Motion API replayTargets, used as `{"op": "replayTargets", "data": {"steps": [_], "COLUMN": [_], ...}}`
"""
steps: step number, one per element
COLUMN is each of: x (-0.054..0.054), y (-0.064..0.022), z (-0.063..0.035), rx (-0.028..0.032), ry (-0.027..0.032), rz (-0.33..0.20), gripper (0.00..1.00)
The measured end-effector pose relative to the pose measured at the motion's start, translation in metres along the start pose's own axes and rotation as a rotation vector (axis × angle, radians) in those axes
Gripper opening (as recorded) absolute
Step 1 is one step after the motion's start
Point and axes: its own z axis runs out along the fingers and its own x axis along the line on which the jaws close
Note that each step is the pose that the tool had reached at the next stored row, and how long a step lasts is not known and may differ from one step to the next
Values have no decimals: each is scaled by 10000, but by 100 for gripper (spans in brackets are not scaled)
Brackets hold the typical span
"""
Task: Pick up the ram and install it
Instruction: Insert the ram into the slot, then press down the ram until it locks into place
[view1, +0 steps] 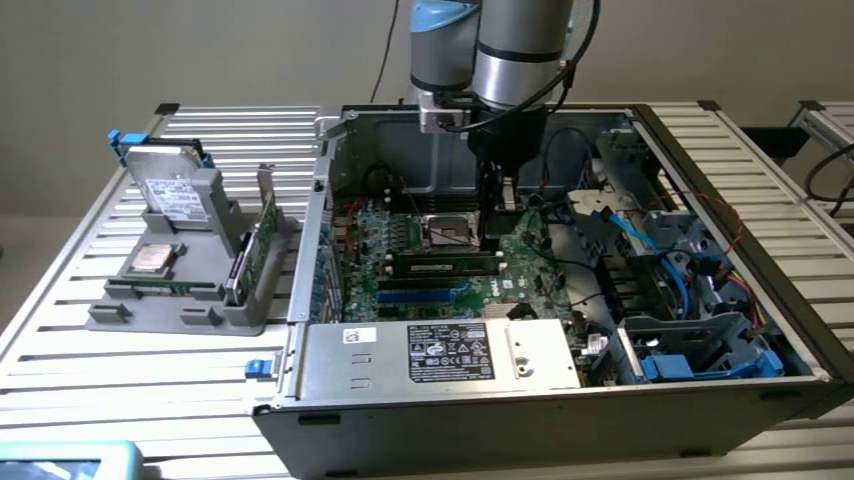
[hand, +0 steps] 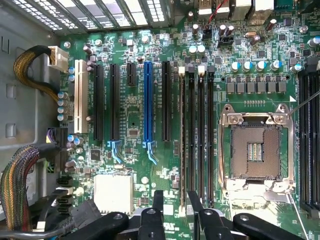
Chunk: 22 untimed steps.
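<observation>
I see the long dark-green ram stick (view1: 445, 266) seated in its motherboard slot just below my open, empty gripper (hand: 176, 210).

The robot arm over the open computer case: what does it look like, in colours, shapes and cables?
The robot arm is a thick, round, silver-grey metal tube with a light blue joint cap beside it. Thin black cables run along it. Below comes a slim black wrist section ending in the hand. In the wrist view the hand has narrow black fingers on rounded black link bars.
</observation>
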Motion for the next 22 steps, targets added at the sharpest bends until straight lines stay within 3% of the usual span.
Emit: {"op": "replayTargets", "data": {"steps": [7, 10, 11, 15, 18, 22], "x": [0, 0, 0, -2, -4, -9], "y": [0, 0, 0, 15, 98, 118], "z": [0, 0, 0, 14, 38, 70], "rx": [-1, -1, -1, 6, 121, 221], "ry": [0, 0, 0, 10, 6, 4], "rz": [4, 5, 6, 8, 24, 39], "gripper": [33, 24, 11, 11, 11, 11]}}
